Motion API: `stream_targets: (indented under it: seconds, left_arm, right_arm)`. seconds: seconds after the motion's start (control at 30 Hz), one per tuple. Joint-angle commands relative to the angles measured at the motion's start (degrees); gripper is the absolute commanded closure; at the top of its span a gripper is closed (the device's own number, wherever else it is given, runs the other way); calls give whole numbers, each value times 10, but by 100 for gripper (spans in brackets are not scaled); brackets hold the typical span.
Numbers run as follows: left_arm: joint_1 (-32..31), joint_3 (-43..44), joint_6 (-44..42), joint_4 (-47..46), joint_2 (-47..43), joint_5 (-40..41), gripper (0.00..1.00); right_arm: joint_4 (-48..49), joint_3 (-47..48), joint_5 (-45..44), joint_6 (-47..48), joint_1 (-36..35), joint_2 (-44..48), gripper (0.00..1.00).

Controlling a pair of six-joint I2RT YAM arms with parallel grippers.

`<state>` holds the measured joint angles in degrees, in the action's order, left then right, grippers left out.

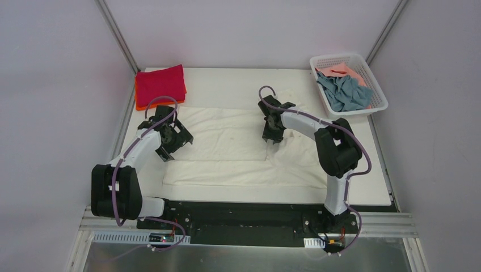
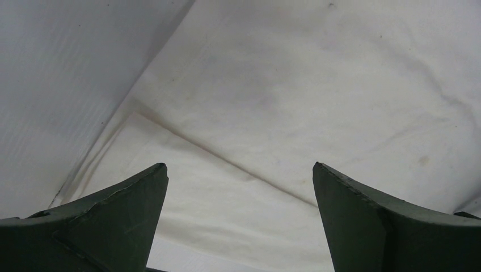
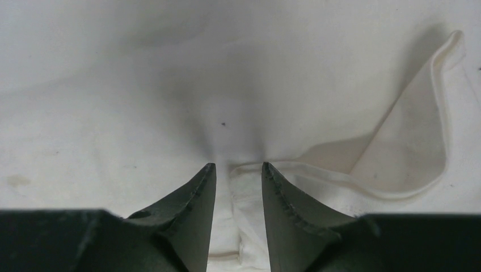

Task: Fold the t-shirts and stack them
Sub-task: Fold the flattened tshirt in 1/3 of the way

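You see the cream-white t-shirt (image 1: 227, 150): soft matt cloth, creased, faintly stained. On your left gripper (image 2: 239, 165), fingers (image 2: 113, 221) dark, matt, scuffed at the edges, possibly plastic. The basket (image 1: 338, 57): white plastic mesh. The desk (image 1: 238, 79): smooth, matt white. The red t-shirt (image 1: 160, 84): matt cloth.

The large shirt (image 1: 238, 150) is cream-white and plain, with some faint brownish marks. The crimson shirt (image 1: 160, 84) and the orange shirt (image 1: 140, 106) are plain too. The basket (image 1: 338, 56) is white mesh; its grey-blue shirt (image 1: 343, 93) and pink shirt (image 1: 339, 71) have no pattern. The fingers (image 2: 368, 226) are dark grey.
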<state>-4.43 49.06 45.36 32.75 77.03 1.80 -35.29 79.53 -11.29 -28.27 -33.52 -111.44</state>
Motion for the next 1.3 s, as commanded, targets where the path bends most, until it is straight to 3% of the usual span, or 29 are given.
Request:
stream_targets:
  seconds: [0.0,0.1,0.27,0.57,1.17,1.2,1.27]
  left_arm:
    - [3,21,-13,-3,8,17,1]
    - [3,21,-14,-3,9,19,1]
    - [3,20,-14,-3,9,22,1]
    - [3,20,-14,-3,2,22,1]
    - [3,48,-18,-3,15,18,1]
    - [3,51,-19,-3,16,19,1]
    - [3,58,-21,-3,23,19,1]
  right_arm:
    - [-17,18,0,-2,-1,-17,65]
    - [-16,20,-6,-3,-1,-23,68]
    - [-16,20,-15,-3,-1,-20,87]
    - [2,3,-26,7,-8,43,97]
    - [47,33,66,37,-26,7,93]
    - [46,37,72,38,-26,3,90]
    - [32,47,67,39,-26,-1,74]
